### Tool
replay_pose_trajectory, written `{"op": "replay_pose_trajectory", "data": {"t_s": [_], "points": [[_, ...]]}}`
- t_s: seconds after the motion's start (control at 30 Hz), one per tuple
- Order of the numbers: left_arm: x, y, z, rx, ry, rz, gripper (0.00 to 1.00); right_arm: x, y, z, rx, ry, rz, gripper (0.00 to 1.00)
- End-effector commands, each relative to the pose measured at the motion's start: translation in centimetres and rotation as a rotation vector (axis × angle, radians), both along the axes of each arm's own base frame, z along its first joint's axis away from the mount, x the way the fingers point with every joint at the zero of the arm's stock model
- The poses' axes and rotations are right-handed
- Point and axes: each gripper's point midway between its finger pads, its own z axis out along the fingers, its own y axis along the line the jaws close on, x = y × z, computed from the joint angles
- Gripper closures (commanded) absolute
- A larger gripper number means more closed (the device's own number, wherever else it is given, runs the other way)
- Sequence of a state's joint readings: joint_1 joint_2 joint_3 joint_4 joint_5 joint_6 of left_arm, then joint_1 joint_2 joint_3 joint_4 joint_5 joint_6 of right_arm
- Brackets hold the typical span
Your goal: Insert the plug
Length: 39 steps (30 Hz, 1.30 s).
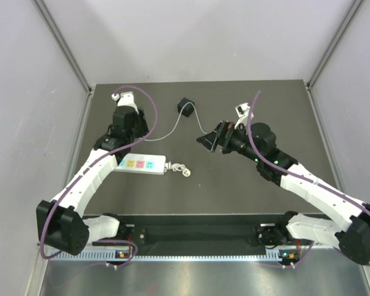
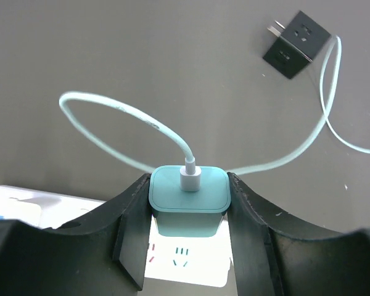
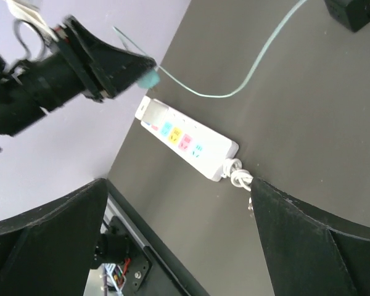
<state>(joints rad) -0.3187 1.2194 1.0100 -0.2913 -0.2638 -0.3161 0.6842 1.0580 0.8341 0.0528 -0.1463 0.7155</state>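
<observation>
Two arms, top view: the power strip [image 1: 142, 164] is laid on the counter [image 1: 234, 185]; a black cube adapter [image 1: 185, 105] is seen well apart, farther back.
Left wrist: a pale plug [image 2: 172, 197] is clenched in the left gripper [image 2: 188, 192] jaws high up and behind the strip, its wire [image 2: 111, 111] looped behind.
Right wrist: the right gripper [image 3: 179, 240] jaws are released, nothing held.
Step advice: prongs should be squared over the slots, then pressed straight down.
</observation>
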Motion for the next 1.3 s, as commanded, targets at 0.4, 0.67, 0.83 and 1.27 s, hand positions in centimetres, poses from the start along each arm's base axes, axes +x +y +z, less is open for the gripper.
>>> {"op": "replay_pose_trajectory", "data": {"t_s": [0.4,0.67,0.83,1.27], "points": [[-5.9,-10.0,9.1,-0.15,-0.272,-0.745,1.0,2.3,1.2,0.0,-0.049,-0.068,0.157,0.03],[-1.9,-2.5,7.4,-0.093,-0.394,-0.225,1.0,1.1,-0.1,0.0,0.041,-0.053,0.137,0.04],[-0.9,0.2,5.7,-0.046,-0.413,-0.087,1.0,0.5,0.2,-2.8,0.075,0.03,0.136,0.04],[-10.6,-13.7,7.9,-0.301,-0.219,-1.156,1.0,-0.2,2.0,3.5,-0.072,-0.348,0.433,0.05]]}}
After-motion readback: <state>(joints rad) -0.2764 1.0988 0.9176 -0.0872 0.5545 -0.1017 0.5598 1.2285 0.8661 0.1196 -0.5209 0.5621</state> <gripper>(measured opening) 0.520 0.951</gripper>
